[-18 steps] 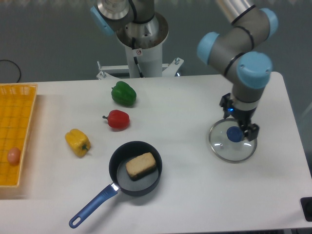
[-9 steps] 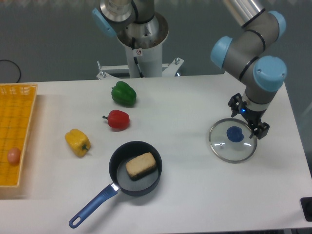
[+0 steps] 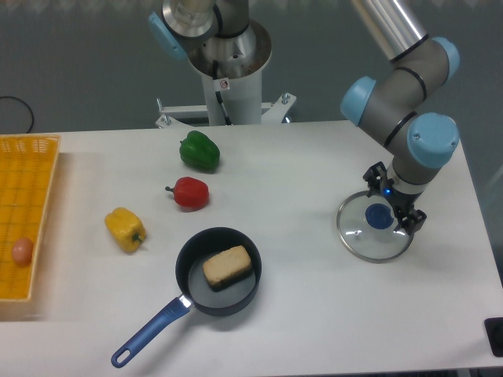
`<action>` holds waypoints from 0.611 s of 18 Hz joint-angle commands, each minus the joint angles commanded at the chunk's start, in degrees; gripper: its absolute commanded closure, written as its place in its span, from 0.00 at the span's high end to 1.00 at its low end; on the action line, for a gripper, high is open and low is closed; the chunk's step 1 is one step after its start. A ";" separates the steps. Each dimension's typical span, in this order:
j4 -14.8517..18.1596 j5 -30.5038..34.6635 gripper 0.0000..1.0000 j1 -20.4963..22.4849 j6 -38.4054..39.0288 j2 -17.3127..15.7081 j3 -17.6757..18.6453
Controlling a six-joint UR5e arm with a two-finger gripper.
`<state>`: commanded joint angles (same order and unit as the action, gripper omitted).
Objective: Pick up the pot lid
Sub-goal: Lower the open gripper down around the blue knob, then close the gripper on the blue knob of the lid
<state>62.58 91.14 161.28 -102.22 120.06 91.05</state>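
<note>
The gripper (image 3: 394, 199) is over the upper right part of the pot lid, its two fingers spread apart and nothing seen between them. The round glass pot lid (image 3: 363, 240) lies on the right side of the table. Its blue knob (image 3: 379, 217) shows just to the lower left of the gap between the fingertips. How high the fingertips are above the lid, I cannot tell.
A black pan (image 3: 218, 300) with a blue handle (image 3: 153, 330) holds a brown block (image 3: 227, 266). Yellow (image 3: 125, 229), red (image 3: 189, 193) and green (image 3: 200, 151) peppers lie left of centre. An orange crate (image 3: 47, 169) stands at the left edge.
The gripper first shifted right, then came down and slightly left, nearer to the knob. The lid and the other objects have stayed in place.
</note>
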 joint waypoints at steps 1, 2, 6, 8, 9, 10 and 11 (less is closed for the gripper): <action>0.00 0.00 1.00 0.00 0.00 0.00 0.17; 0.00 0.00 1.00 0.00 -0.09 0.09 0.18; -0.09 0.00 1.00 -0.61 0.35 0.62 0.18; -0.09 0.00 1.00 -0.70 0.53 0.70 0.18; -0.09 0.00 1.00 -0.70 0.53 0.79 0.18; -0.09 0.00 1.00 -0.70 0.53 0.88 0.18; -0.17 0.00 1.00 -0.70 0.61 0.97 0.18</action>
<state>62.40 91.14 160.58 -101.60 121.02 91.23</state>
